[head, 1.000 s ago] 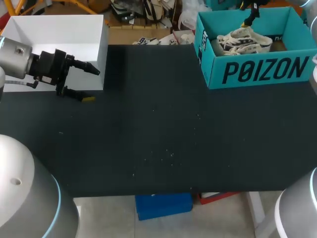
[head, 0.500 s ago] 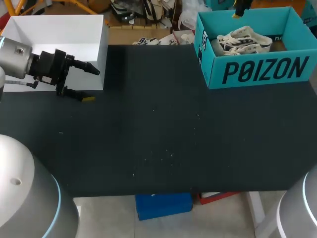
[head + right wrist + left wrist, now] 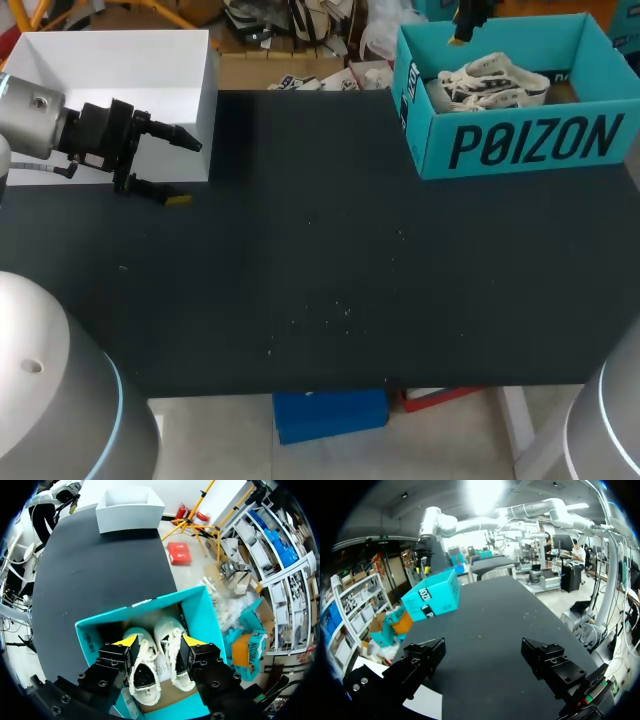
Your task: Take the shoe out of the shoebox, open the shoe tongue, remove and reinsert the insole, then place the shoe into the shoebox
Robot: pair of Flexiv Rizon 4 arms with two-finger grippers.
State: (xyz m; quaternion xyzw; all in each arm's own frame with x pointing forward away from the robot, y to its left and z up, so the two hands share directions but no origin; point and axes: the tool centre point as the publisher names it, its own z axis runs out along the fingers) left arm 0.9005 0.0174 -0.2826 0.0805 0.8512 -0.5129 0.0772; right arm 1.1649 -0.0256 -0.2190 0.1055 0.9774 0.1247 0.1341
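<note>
Desk [image 3: 300, 260]: we are seeing a white box [image 3: 110, 65] at its far left corner. Our left claw [image 3: 188, 172] is hanging just before it, fingers spread, empty. Shoebox [image 3: 520, 140], far right, is holding two pale shoes [image 3: 172, 665] side by side. Our right claw [image 3: 155, 642] is hovering above them, gaping, gripping nothing.

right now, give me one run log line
left claw: open, beside white box | right claw: open, above shoes in shoebox | shoes: not grasped
</note>
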